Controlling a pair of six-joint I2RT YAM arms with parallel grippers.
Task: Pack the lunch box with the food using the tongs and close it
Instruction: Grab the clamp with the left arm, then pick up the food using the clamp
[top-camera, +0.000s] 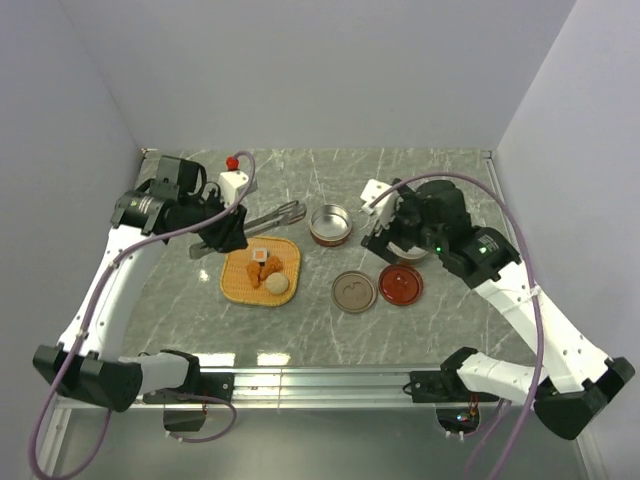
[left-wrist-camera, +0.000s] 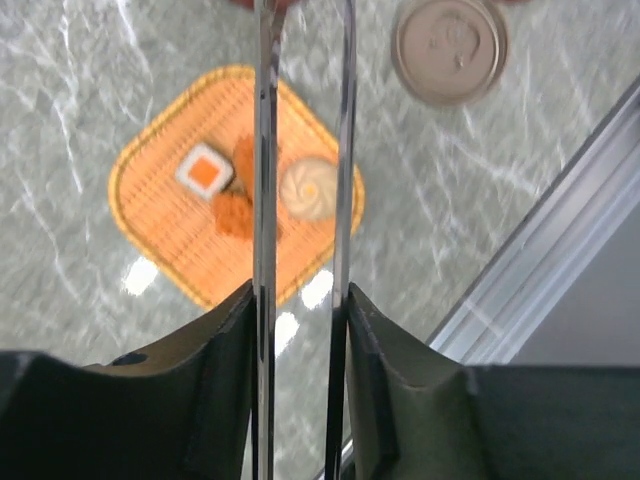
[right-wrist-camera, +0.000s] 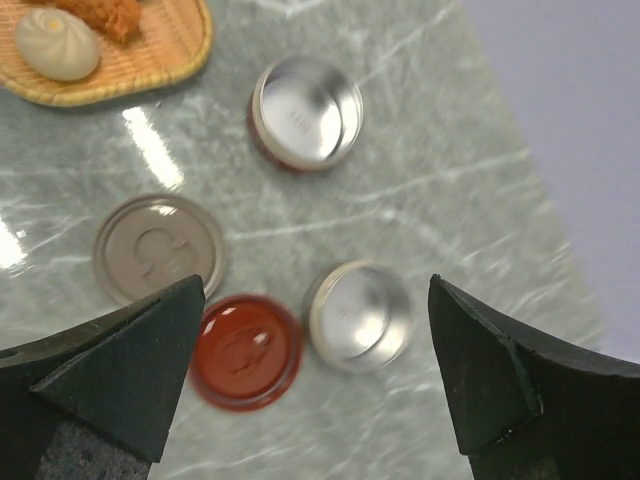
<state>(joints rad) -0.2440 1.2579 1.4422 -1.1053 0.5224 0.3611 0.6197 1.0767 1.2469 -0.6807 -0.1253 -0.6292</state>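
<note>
The left gripper (left-wrist-camera: 300, 305) has its fingers closed on the tongs (left-wrist-camera: 263, 150), whose thin arms could twist or slip once pressed onto the food (left-wrist-camera: 308, 187). The food, fried nuggets, a pale bun and a white square, is bunched on the tray (left-wrist-camera: 160, 200) at 8 o'clock from the left bowl (top-camera: 331, 224). The right gripper (right-wrist-camera: 316, 290) hangs wide open and empty over the right bowl (right-wrist-camera: 360, 315), which a low pass might knock.

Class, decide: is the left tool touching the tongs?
Touching. The left wrist view shows the tongs pressed against the left tool on both sides.
</note>
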